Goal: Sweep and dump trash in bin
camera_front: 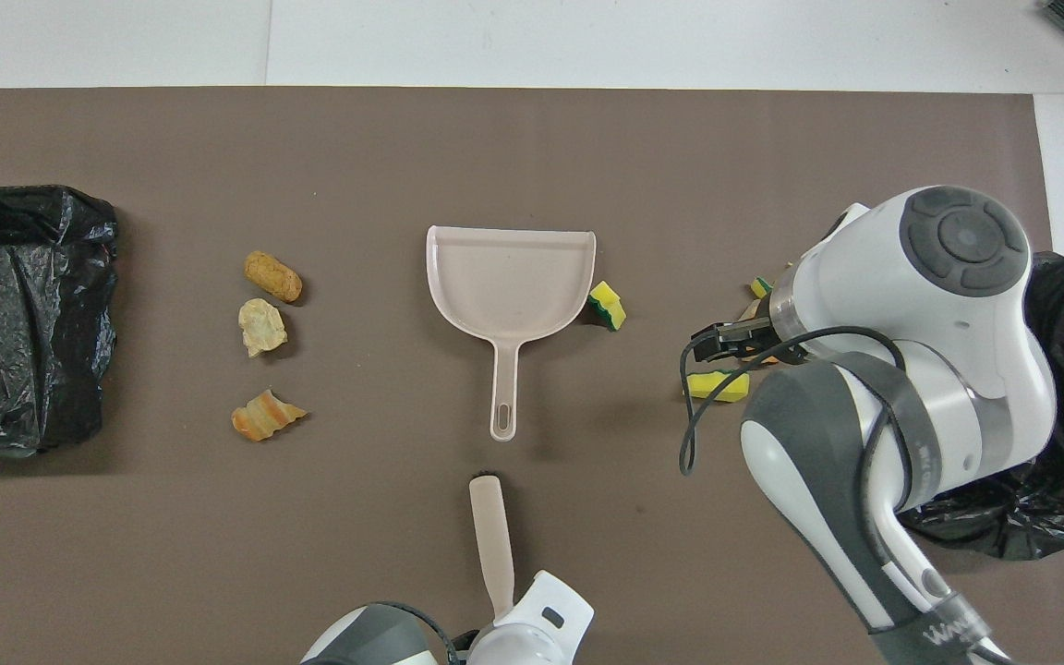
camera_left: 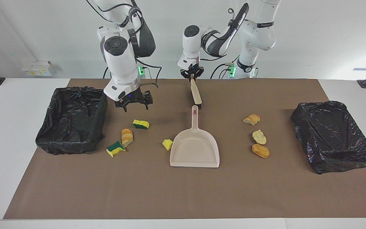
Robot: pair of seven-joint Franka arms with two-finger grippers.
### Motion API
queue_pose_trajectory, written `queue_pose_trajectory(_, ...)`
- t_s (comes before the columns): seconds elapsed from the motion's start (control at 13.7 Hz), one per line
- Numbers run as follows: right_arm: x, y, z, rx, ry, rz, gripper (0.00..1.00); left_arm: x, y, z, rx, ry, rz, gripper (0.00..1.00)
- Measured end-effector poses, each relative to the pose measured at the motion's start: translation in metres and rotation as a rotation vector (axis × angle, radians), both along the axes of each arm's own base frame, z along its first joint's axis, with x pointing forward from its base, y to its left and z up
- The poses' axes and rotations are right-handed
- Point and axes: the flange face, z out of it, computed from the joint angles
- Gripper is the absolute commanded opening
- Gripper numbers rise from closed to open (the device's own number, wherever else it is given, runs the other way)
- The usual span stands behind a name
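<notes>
Left gripper (camera_left: 192, 76) has its jaws pinching the brush (camera_left: 196, 92) just robot-side of the dustpan (camera_left: 194, 149); right gripper (camera_left: 133, 102), jaws spread, hangs over the trash (camera_left: 127, 137) (seven scraps on the counter (camera_left: 138, 190)) beside a bin (camera_left: 71, 124).

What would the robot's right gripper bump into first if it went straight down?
Probably the bare brown mat: the right gripper points down, apparently just short of the yellow-green sponge chunk. Depth is uncertain, so it might clip it.

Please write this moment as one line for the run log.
left gripper: shut on brush | right gripper: open, above sponge scrap | dustpan: empty | trash: unswept
</notes>
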Motion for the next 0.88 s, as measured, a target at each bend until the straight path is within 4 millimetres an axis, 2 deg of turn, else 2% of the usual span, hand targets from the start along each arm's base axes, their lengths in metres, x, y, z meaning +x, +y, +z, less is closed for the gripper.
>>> queue_pose_trajectory(0.22, 0.0, 0.006, 0.001, 0.004, -0.018, -0.038, 1.0, 0.011, 0.006, 0.033, 0.052, 0.056, -0.065, 0.0)
queue_pose_trajectory(0.37, -0.001, 0.024, 0.0, 0.012, -0.046, -0.068, 1.0, 0.024, 0.015, 0.062, 0.065, 0.093, -0.126, 0.0)
queue_pose_trajectory(0.51, -0.002, 0.045, -0.006, 0.021, -0.067, -0.099, 1.0, 0.048, 0.037, 0.083, 0.074, 0.144, -0.192, 0.0)
queue_pose_trajectory(0.66, -0.004, 0.065, -0.015, 0.025, -0.073, -0.13, 1.0, 0.095, 0.084, 0.106, 0.04, 0.182, -0.237, 0.0)
queue_pose_trajectory(0.8, -0.008, 0.089, -0.024, 0.034, -0.084, -0.168, 1.0, 0.151, 0.152, 0.129, 0.004, 0.175, -0.259, 0.0)
queue_pose_trajectory(0.88, -0.012, 0.107, -0.029, 0.041, -0.092, -0.188, 1.0, 0.173, 0.181, 0.135, 0.001, 0.164, -0.269, 0.0)
